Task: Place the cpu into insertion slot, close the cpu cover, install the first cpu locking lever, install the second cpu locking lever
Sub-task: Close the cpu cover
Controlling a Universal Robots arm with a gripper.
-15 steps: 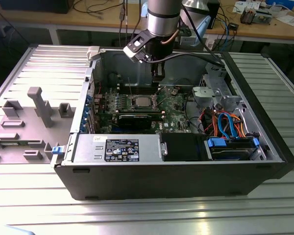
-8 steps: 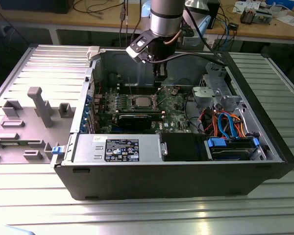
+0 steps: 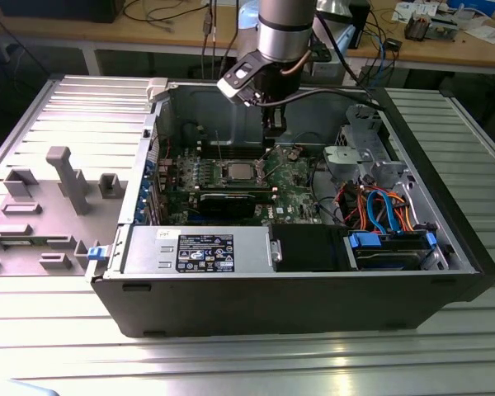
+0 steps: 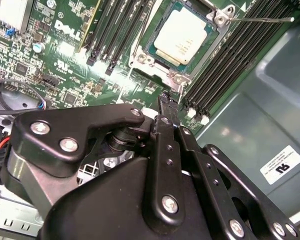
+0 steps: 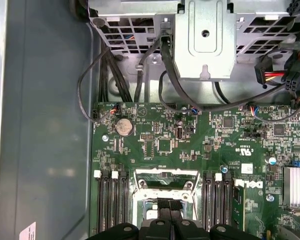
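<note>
Cpu (image 4: 182, 35) sat in insertion slot (image 5: 138, 197) on green motherboard (image 4: 65, 60), with cpu cover (image 4: 155, 67) standing open beside it. Thin lever rod (image 4: 262, 20) stuck out over memory slots. Gripper (image 4: 165, 98) hovered near socket edge, jaws closed, holding nothing.

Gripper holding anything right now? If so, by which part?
Nothing. The gripper is shut and empty, near the socket; the chip lies in it, apart from the gripper.
</note>
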